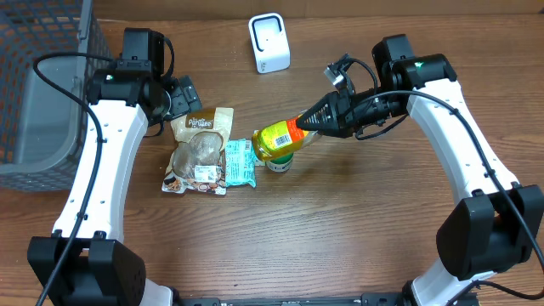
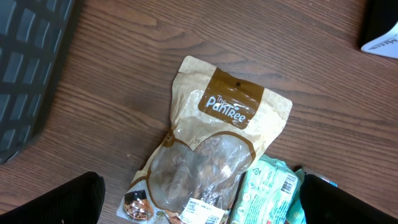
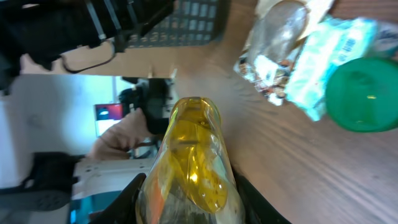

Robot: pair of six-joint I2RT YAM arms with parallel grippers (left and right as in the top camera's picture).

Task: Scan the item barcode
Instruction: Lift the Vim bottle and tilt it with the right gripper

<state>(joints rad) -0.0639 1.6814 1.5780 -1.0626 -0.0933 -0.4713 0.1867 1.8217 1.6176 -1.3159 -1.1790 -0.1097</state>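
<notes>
My right gripper [image 1: 316, 124] is shut on a bottle of yellow liquid [image 1: 279, 138] and holds it on its side above the table, base pointing left. In the right wrist view the bottle [image 3: 189, 162] fills the space between the two dark fingers [image 3: 124, 199]. I can make out a barcode on it. A white scanner [image 1: 269, 42] stands at the back of the table, apart from the bottle. My left gripper [image 1: 180, 100] hangs open over a brown snack pouch [image 2: 211, 155], with nothing between its fingers [image 2: 62, 202].
A teal packet [image 1: 239, 163] lies against the pouch [image 1: 202, 149]. A green-lidded container [image 1: 279, 163] stands under the held bottle. A grey wire basket [image 1: 42, 85] fills the far left. A dark object with a white label [image 2: 379, 25] lies beyond the pouch.
</notes>
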